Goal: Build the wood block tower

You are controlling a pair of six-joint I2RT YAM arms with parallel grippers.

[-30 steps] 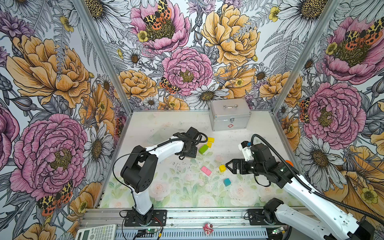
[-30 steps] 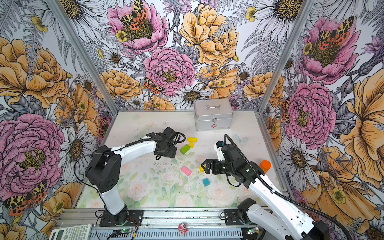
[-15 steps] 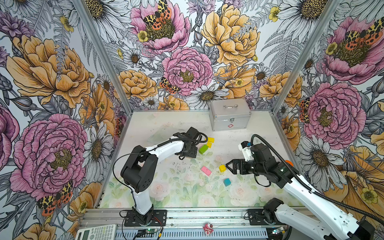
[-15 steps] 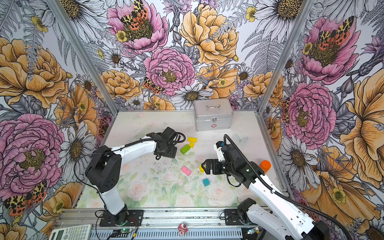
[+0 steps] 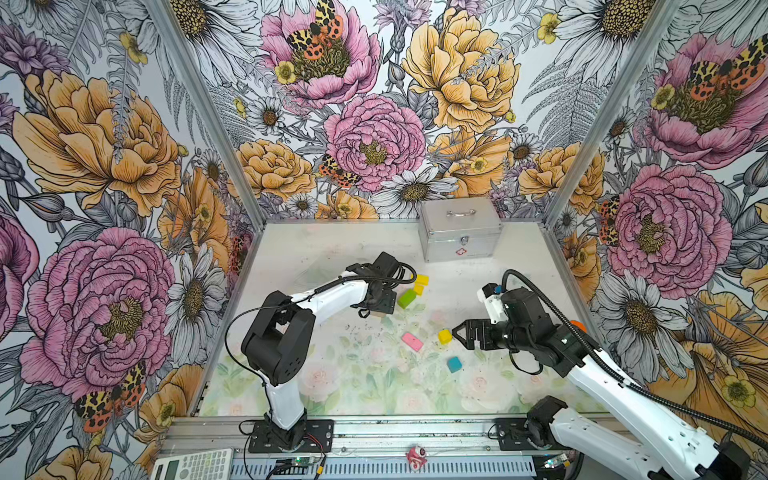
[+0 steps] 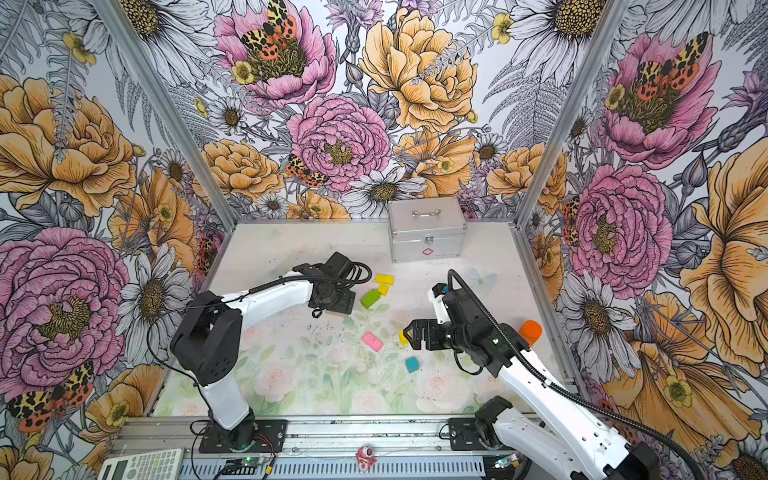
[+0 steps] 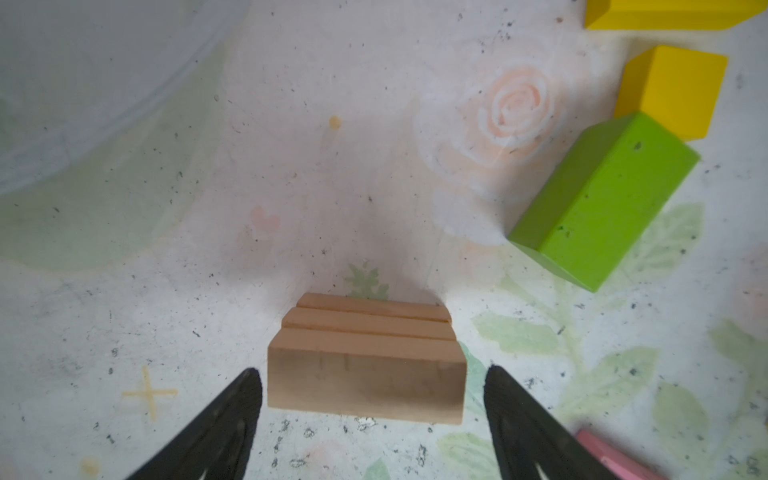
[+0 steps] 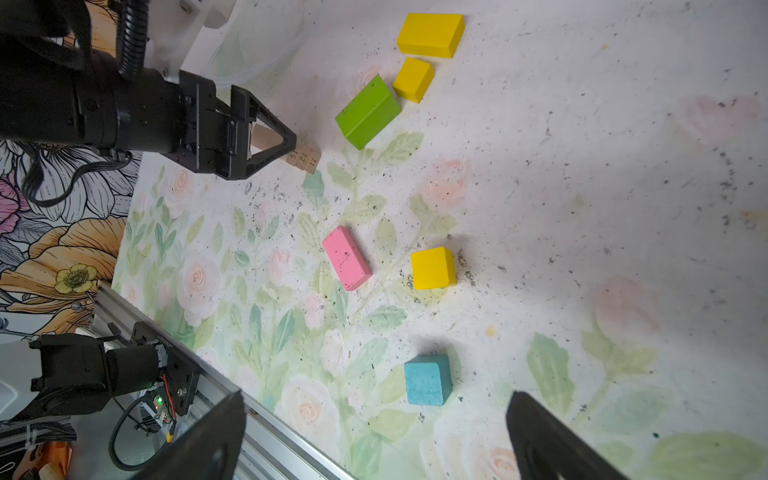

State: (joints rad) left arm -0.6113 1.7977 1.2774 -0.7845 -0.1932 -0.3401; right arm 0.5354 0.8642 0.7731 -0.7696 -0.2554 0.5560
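Three tan bars [image 7: 365, 357] lie stacked on the mat. My left gripper [image 7: 372, 374] stands open over them, one finger off each end with a gap on both sides. A green bar [image 5: 406, 298], a yellow cube [image 5: 418, 289] and a yellow slab [image 5: 422, 279] lie just beyond. The pink slab [image 5: 412, 341], a second yellow cube [image 5: 444, 336] and the teal cube [image 5: 454, 364] lie apart mid-table. My right gripper [image 5: 459, 332] hovers open and empty beside that yellow cube; the teal cube [image 8: 428, 380] shows ahead of its fingers. No other stack stands.
A silver metal case [image 5: 459, 228] stands at the back of the table. An orange object [image 6: 530, 330] sits behind the right arm near the right wall. A calculator [image 5: 191, 463] lies off the table's front rail.
The left jaws have widened a little around the tan bars. Both arms and all blocks stay where they were.
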